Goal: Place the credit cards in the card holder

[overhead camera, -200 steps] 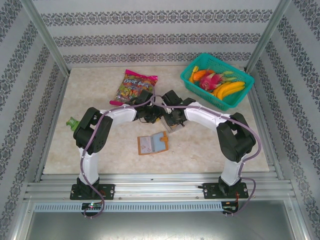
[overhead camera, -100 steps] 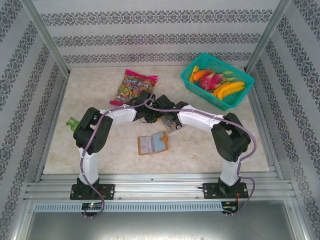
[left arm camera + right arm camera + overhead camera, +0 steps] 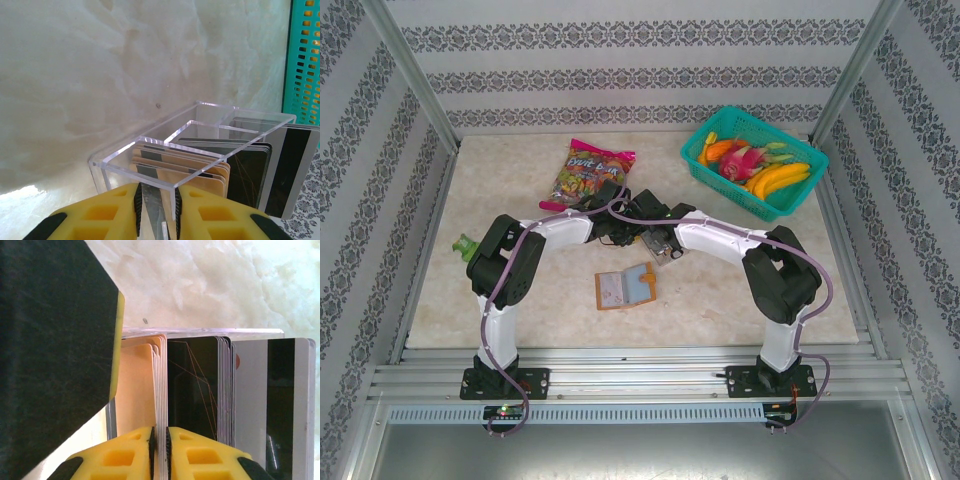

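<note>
Right gripper point(image 3: 159, 440) pinched shut on the edge of a tan card among the credit cards point(image 3: 192, 390) standing upright inside the clear tray point(image 3: 165, 142). Left gripper point(image 3: 157, 212) clamped on that tray's near wall. Card holder point(image 3: 625, 288) lies open, apart from the tray, on its arm-base side.

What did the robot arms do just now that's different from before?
The right hand turned a little over the clear tray, and the right gripper closed on the tan credit cards standing in it. The left gripper, pinching the tray's wall, the open card holder, the green basket and the snack bag stayed where they were.
</note>
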You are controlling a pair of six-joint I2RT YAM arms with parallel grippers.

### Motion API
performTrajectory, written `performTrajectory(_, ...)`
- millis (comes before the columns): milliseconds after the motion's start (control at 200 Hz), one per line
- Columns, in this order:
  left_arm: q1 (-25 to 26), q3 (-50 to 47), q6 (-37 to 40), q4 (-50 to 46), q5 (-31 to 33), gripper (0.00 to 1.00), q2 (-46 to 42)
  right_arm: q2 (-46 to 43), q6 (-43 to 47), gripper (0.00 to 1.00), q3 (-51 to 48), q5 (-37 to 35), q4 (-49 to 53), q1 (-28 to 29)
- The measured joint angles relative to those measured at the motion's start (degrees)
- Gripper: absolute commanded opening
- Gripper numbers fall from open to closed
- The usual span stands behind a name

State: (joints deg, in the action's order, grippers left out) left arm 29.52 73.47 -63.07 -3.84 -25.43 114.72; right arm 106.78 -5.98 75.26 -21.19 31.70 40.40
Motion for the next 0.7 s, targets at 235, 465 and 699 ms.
performTrajectory(235, 0.0, 0.0, 0.02, 0.02, 0.15, 0.27, 0.0, -0.74, 0.04, 0.06, 0.0, -0.24, 0.13, 0.0)
performTrajectory(465, 0.0, 0.0, 0.07, 0.0, 0.17, 0.27, 0.0, -0.9, 0.2, 0.0, 0.0, -0.15, 0.26, -0.04)
performTrajectory(699, 0.0, 0.0, 1.6, -0.26, 0.63, 0.31, -0.22, -3.41, -1.66, 0.0, -1.03, 5.57, 0.2, -2.08)
